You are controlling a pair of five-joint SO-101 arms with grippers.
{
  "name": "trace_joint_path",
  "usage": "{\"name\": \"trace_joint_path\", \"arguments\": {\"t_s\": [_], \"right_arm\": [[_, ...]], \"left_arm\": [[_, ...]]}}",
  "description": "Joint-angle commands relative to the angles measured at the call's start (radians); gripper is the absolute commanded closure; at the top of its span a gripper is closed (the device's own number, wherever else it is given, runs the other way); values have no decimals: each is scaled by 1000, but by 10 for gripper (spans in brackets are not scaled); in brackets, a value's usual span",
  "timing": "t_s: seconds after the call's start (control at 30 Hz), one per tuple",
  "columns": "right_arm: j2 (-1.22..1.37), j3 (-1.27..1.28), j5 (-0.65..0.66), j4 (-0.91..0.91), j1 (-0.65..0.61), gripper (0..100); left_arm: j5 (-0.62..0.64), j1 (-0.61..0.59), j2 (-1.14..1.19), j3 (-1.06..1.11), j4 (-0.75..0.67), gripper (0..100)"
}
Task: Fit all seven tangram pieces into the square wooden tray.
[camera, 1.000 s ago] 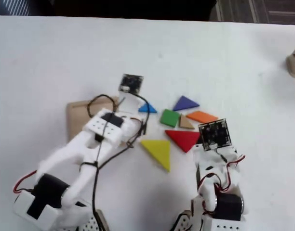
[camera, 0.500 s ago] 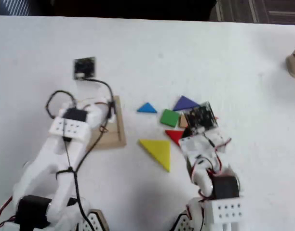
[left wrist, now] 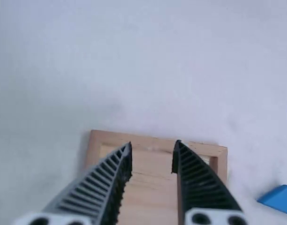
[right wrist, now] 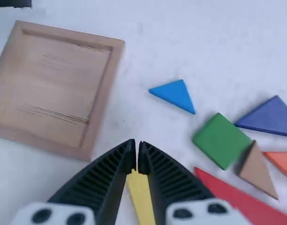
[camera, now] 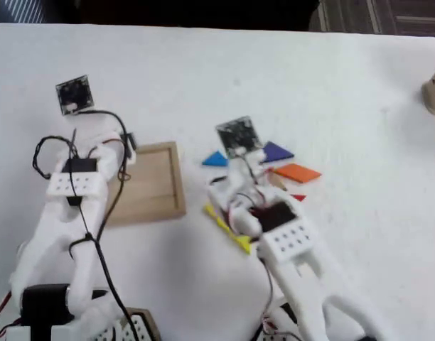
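The tray [right wrist: 54,89] is showing bare grained wood; the left pincer [left wrist: 152,149] is showing ribbed black plastic.

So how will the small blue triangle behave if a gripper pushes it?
The blue triangle looks rigid and thin, so it probably slides flat on the white table rather than tipping. Lying flat, its low edges may be hard to pinch.

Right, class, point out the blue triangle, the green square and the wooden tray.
blue triangle [right wrist: 174,95], right wrist view, face centre.
green square [right wrist: 221,140], right wrist view, face centre.
wooden tray [right wrist: 104,93], right wrist view, rim facing the pieces.
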Motion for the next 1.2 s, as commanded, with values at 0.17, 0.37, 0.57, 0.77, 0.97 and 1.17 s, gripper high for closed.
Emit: {"name": "trace_joint_path", "arguments": {"t_s": [0.17, 0.37, 0.57, 0.77, 0.97, 1.17], "right_arm": [[363, -207, -114, -151, -131, 976], [521, -327, -123, -151, -147, 821], [634, -442, -123, -154, -174, 830], [808, -546, -120, -148, -170, 869], [832, -617, -115, -10, -119, 896], [802, -618, -114, 105, -15, 964]], "left_arm": [[14, -25, 99, -152, 71, 842], [11, -67, 282, -339, 189, 842], [12, -77, 320, -373, 192, 842], [12, -77, 323, -371, 189, 842], [12, -74, 326, -371, 190, 842], [9, -73, 328, -371, 192, 842]]}}
